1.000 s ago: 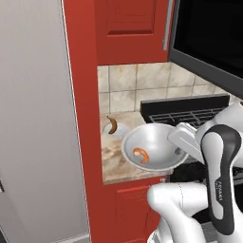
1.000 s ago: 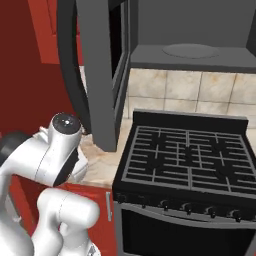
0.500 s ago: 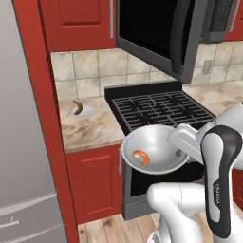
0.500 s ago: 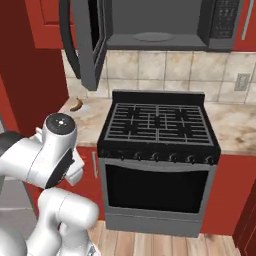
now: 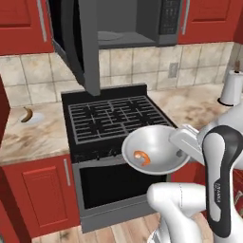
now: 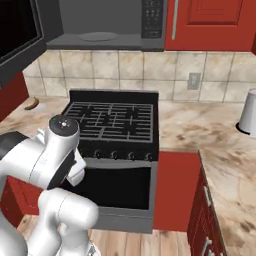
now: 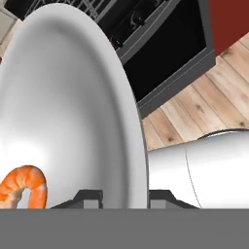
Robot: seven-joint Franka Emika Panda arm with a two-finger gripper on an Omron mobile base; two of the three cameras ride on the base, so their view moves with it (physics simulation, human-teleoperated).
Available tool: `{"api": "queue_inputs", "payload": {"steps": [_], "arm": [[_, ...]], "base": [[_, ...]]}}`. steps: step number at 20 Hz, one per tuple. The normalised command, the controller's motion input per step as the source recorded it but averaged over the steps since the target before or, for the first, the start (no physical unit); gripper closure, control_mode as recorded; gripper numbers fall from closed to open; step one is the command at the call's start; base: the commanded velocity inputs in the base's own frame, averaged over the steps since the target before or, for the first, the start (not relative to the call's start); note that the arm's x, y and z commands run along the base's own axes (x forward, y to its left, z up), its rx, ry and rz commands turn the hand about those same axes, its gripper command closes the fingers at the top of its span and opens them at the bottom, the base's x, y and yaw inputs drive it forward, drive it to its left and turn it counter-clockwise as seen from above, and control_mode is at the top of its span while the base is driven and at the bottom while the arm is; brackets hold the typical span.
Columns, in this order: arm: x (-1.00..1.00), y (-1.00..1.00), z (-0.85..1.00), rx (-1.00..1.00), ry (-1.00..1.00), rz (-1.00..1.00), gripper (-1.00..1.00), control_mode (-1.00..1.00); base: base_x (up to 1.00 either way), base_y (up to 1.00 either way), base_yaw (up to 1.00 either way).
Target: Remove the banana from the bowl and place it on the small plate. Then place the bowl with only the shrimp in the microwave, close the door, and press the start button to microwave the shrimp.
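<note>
One shrimp (image 5: 142,158) lies in the bowl (image 5: 154,149) in the left base view, and the gripper (image 5: 182,144) holds that bowl by its right rim, level, in the air in front of the stove (image 5: 110,118) and above the oven front. Above the stove the microwave (image 5: 128,23) stands open, its door (image 5: 78,40) swung out to the left, its grey inside showing a round turntable and its button panel on the right. Far left on the worktop (image 5: 33,137) the banana (image 5: 27,114) lies on the small plate (image 5: 35,117), well apart from the bowl. A white paper roll (image 5: 231,88) stands on the worktop at the far right. In the right base view the microwave (image 6: 107,22) hangs over the stove (image 6: 112,122), the door (image 6: 20,35) reaches in from the upper left, and the banana (image 6: 31,103) shows at the far left on the worktop; the arm hides the gripper and bowl here. In the hand view the bowl (image 7: 63,102) is seen at a slant with its rim pinched between the fingertips (image 7: 90,197), the shrimp (image 7: 24,187) lies at its lower left, and the oven front and wooden floor (image 7: 194,97) lie behind
</note>
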Motion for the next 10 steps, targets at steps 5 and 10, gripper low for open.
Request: {"api": "queue_inputs", "payload": {"steps": [5,10], "arm": [[0.00,0.00,0.00,0.00,0.00,0.00,1.00,1.00],[0.00,0.00,0.00,0.00,0.00,0.00,1.00,1.00]], "base": [[0.74,-0.51,0.01],[0.73,0.00,0.00]]}}
